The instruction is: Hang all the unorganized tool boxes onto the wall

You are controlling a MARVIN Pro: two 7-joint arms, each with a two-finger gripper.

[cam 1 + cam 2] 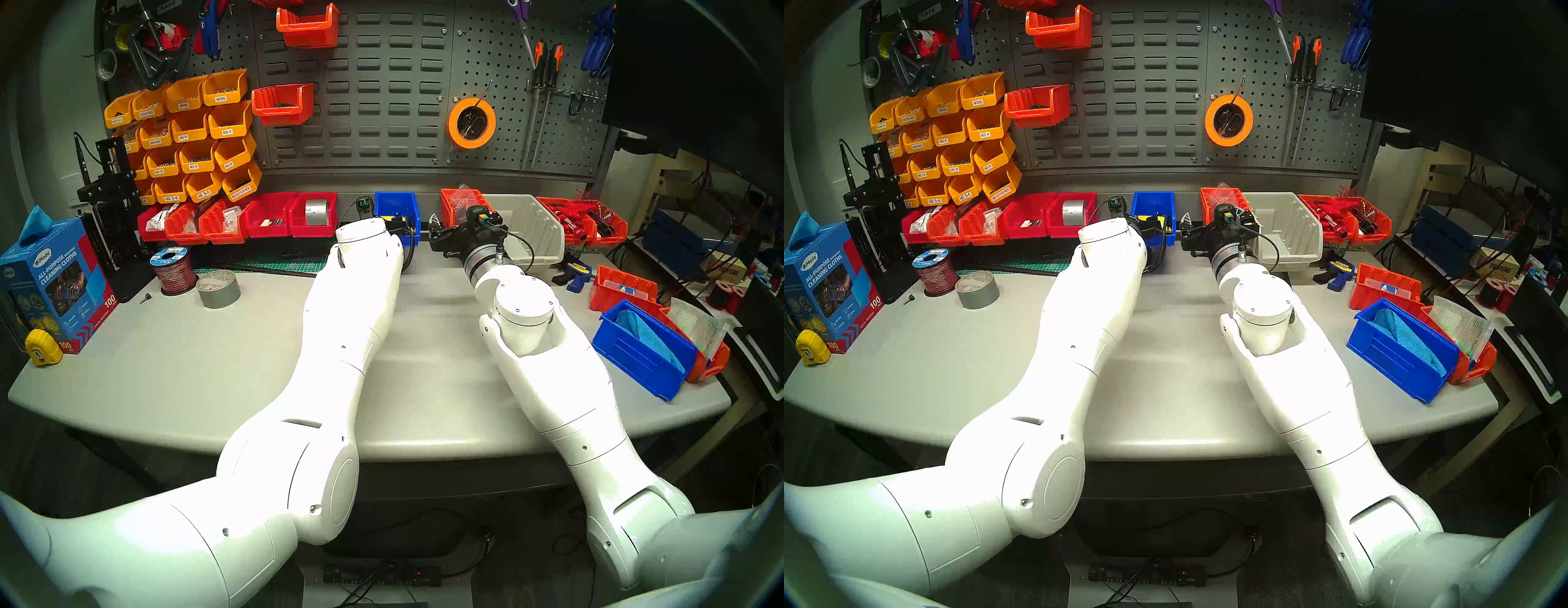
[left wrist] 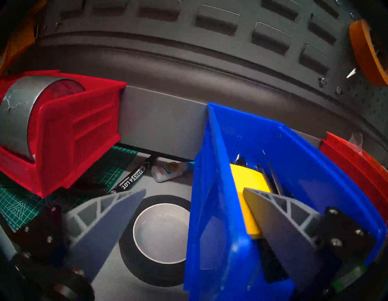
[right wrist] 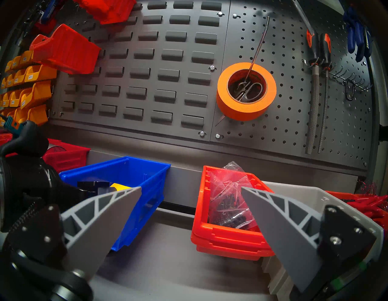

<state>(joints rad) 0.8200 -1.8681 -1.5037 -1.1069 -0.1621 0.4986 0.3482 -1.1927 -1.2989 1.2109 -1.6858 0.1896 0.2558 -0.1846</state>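
Nearest you on the pale grey surface (image 1: 212, 373), toward its right edge, a blue open-top plastic bin holding a blue cloth (image 1: 640, 348) lies well apart from both tools, with red-orange bins just behind it.

Your left tool (image 2: 194, 210) stands wide. In the left wrist view its two grey ribbed fingers straddle the near left wall of the blue open-top plastic bin with the yellow notepad (image 2: 283, 178): the right finger (image 2: 279, 222) is inside the bin, over the notepad, and the left finger (image 2: 105, 218) is outside, above a black roll of tape (image 2: 159, 235) lying flat on the surface. Whether either finger touches the wall you cannot tell. That bin sits at the back of the surface against the pale grey rail.

Your right tool (image 3: 191, 214) is also wide and holds nothing. It hovers above the surface, level with the gap between that blue bin and a red-orange plastic bin with a clear bag of dark parts (image 3: 228, 212), which lies just ahead and to the right of it.

Farther back rises the dark grey louvred metal wall (image 1: 382, 106). Two red-orange plastic bins (image 1: 283, 104) hang at its left, and a roll of orange tape (image 1: 471, 123) hangs on the pegboard at right.
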